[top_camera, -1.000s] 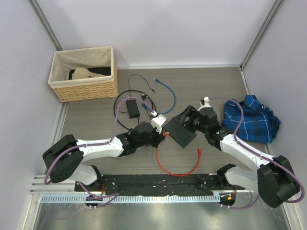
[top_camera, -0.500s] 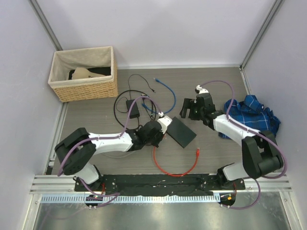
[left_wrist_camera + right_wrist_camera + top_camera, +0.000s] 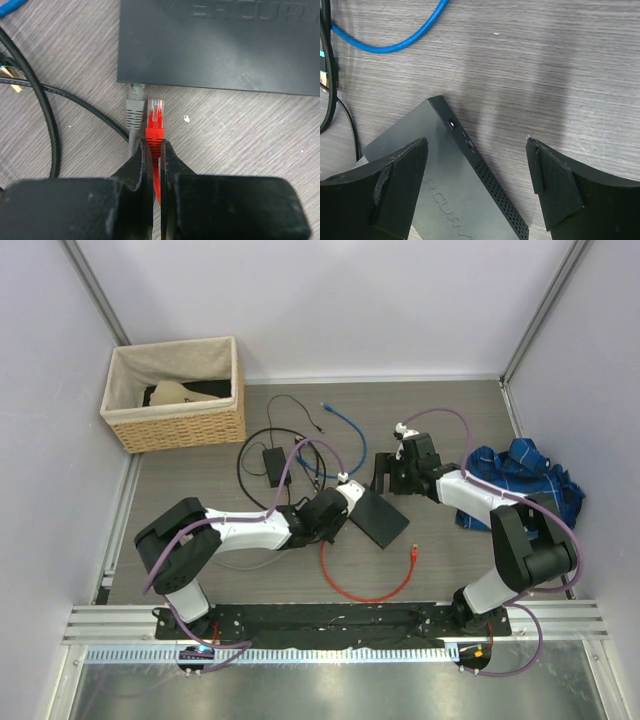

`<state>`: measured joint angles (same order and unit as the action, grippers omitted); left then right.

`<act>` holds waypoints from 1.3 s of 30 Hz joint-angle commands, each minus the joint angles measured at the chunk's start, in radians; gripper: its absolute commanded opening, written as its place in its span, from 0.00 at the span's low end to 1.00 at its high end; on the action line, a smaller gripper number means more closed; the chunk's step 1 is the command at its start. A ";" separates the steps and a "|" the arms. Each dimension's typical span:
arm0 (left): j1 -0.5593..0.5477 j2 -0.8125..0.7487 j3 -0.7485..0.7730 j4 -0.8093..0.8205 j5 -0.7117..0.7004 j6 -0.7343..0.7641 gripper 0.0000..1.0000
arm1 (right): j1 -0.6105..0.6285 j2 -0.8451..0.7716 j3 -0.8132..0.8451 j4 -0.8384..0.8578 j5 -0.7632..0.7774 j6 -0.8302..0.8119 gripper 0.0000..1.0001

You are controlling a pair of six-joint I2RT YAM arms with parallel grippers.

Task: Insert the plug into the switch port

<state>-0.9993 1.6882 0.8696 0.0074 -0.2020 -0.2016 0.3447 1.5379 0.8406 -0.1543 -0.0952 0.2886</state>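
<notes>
The switch is a flat dark grey box lying on the table. In the left wrist view its near edge faces me. My left gripper is shut on the red plug, whose clear tip stops a short way from that edge. A grey plug sits in a port just left of it. The red cable loops back toward the arms. My right gripper hangs open over the switch's far corner with nothing between its fingers.
A wicker basket stands at the back left. A blue cable, a black power brick and black cords lie behind the switch. A blue plaid cloth lies at the right. The red cable's other plug rests in front.
My right gripper has opened a little wider and come down over the switch's far corner. My left gripper has come down near the switch's edge with the plug.
</notes>
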 commanded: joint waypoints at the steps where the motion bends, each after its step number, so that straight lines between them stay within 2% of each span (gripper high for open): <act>1: 0.002 0.013 0.045 0.012 -0.036 -0.002 0.00 | -0.001 0.011 0.037 0.013 -0.040 -0.025 0.88; 28: 0.002 0.034 0.049 0.105 -0.037 -0.039 0.00 | -0.001 0.060 0.023 0.022 -0.166 -0.029 0.84; 39: 0.002 0.065 0.051 0.144 -0.047 -0.010 0.00 | -0.001 0.074 0.012 -0.002 -0.288 -0.037 0.79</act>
<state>-0.9993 1.7454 0.8993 0.0734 -0.2253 -0.2279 0.3447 1.6066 0.8425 -0.1585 -0.3111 0.2653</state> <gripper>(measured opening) 0.046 0.802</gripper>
